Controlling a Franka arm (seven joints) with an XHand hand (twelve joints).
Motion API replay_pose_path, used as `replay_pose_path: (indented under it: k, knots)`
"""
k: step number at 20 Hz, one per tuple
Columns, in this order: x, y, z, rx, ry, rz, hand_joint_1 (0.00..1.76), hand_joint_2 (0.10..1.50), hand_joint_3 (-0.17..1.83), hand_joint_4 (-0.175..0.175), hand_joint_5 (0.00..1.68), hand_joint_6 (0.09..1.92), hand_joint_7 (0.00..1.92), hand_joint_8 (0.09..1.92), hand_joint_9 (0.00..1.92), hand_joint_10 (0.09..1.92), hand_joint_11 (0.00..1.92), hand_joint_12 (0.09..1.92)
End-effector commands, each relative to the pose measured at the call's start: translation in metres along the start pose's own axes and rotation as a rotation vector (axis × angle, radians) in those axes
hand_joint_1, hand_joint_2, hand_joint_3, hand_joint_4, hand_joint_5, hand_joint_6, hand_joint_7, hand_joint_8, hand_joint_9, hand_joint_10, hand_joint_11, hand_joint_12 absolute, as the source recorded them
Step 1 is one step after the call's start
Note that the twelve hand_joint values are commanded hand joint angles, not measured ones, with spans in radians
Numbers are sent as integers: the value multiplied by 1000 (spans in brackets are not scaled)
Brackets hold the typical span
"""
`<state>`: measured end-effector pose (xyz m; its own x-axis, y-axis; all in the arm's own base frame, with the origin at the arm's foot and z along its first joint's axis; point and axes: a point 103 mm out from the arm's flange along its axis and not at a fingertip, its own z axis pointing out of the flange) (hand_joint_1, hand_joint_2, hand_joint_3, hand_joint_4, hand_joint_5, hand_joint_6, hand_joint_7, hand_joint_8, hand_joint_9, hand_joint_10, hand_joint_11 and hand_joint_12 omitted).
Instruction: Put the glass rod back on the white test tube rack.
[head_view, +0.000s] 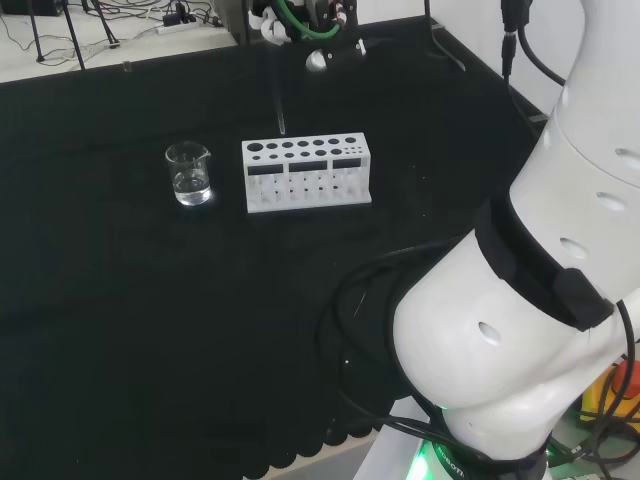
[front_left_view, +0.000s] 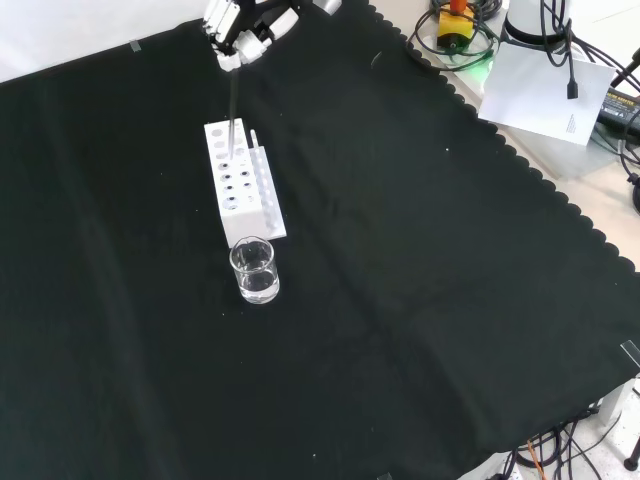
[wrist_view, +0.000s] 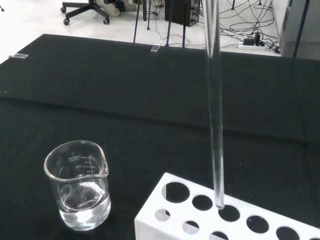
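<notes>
I have the glass rod (wrist_view: 215, 110) pinched at its top end in my hand (front_left_view: 243, 30), fingers curled round it at the far edge of the cloth in the front view, and it hangs upright with its lower tip just over the white rack (front_left_view: 240, 180). In the wrist view that tip sits at the rim of one hole in the rack's back row, though I cannot quite tell whether it has entered the hole or is only touching the edge. A rod like this I judge light, stiff and smooth, so it may slide in my fingers, and it is brittle: a sideways knock against the rack could snap it. Holding it high up (as I do) leaves the whole length free to go into the hole, but it also lets the tip swing, so I would lower it straight and slowly. The small beaker (front_left_view: 254, 270) with a little clear liquid stands just near of the rack in the front view, clear of the rod.
</notes>
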<state>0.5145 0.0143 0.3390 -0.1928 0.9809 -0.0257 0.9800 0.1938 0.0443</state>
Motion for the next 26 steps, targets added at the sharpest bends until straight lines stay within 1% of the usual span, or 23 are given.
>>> replay_pose_path:
  k: [1, 9, 14, 20, 26]
  knots:
    - [6, -6, 3, 13, -6, -6, 1356, 1227, 1, -175, 713, 933, 713, 1428, 809, 1641, 1506, 975]
    - [15, -5, 0, 4, -4, -24, 1355, 1228, 0, -175, 712, 934, 711, 1430, 807, 1644, 1504, 979]
    - [20, -2, 5, 14, -1, -37, 1355, 1229, 0, -175, 711, 935, 711, 1431, 806, 1646, 1502, 982]
    - [5, -10, 2, 4, 12, -23, 1355, 1229, 0, -175, 710, 936, 710, 1432, 806, 1646, 1502, 986]
    - [2, -10, 6, 9, 22, -30, 1355, 1230, 0, -175, 710, 937, 710, 1433, 806, 1646, 1501, 989]
